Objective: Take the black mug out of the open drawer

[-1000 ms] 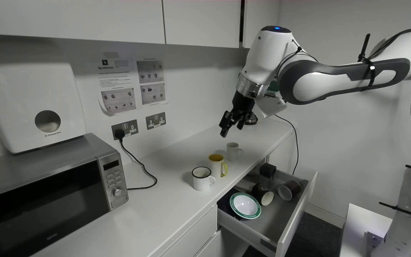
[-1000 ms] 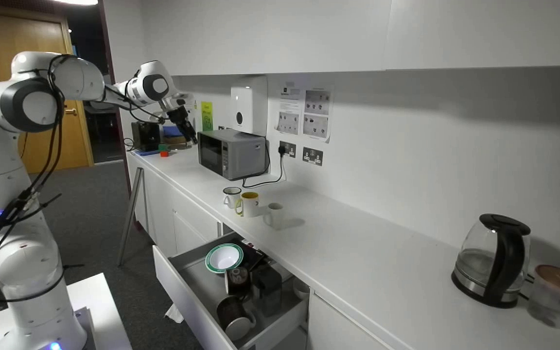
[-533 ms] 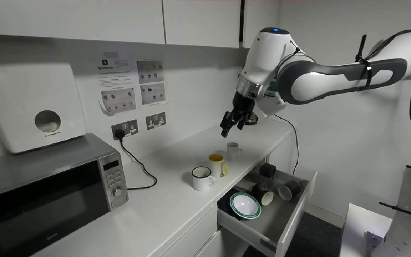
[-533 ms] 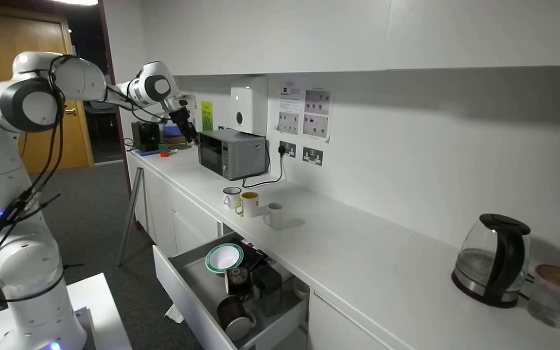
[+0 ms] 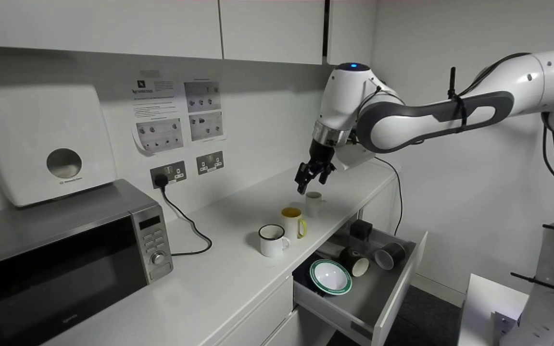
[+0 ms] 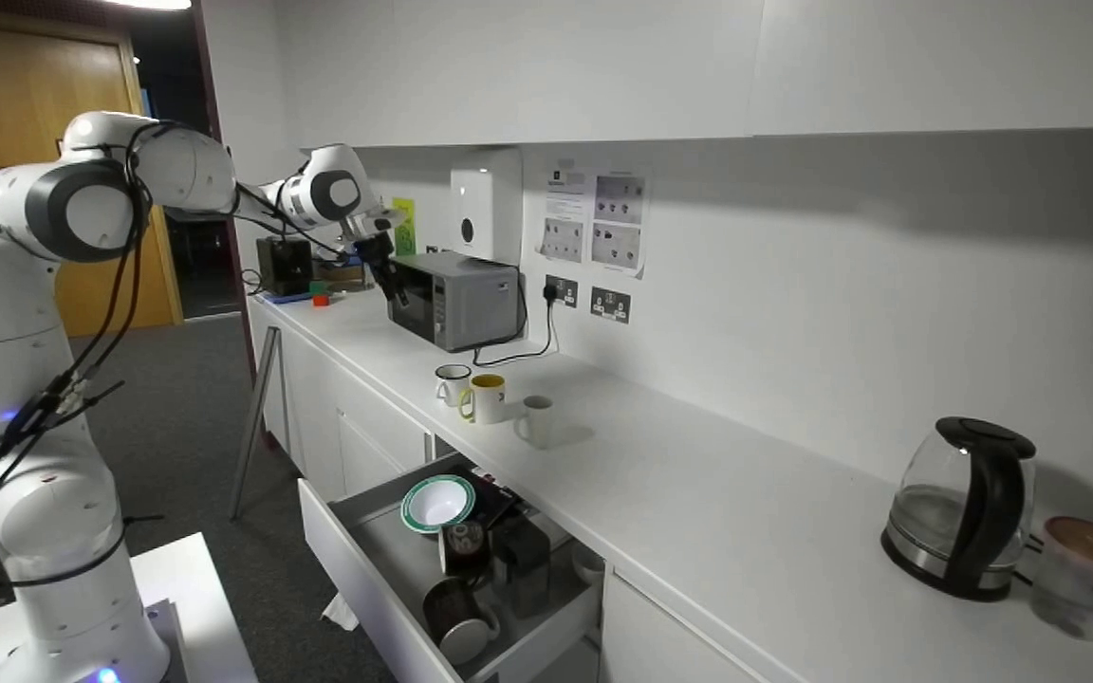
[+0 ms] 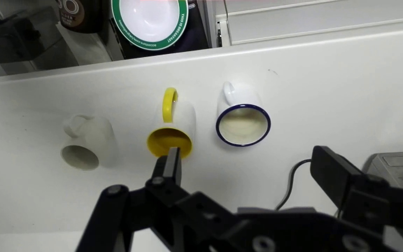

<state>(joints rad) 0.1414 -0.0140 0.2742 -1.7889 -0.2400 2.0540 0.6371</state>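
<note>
In an exterior view the gripper is hanging lower than it was 0.5 s ago, and the forearm behind it is sinking too. The drawer's contents are not shifting, so the task is probably only at its approach. Below the gripper and back toward the robot base, the open drawer is holding 2 dark mugs on their sides: a black mug with a cream inside, just beside a green-rimmed bowl, and a grey-brown mug nearer the drawer front. I am judging the black mug to be the target, though not with certainty.

In an exterior view the gripper is likewise coming down, its tips now crossing the door of the microwave. This angle is showing it well above the counter, apart from the enamel mug, the yellow-handled mug and the plain pale mug. A pale handle on the grey-brown mug is showing only here.

In the wrist view the 2 fingers are standing wide apart with nothing between them. Past the counter's edge from the fingertips, the black mug is lying cut off by the frame, its round print showing, while the grey-brown mug is staying out of sight. The enamel mug's rim is reading blue here, near-black in both exterior views. The next move is probably calling for deeper descent over the counter before any travel past that edge.
</note>
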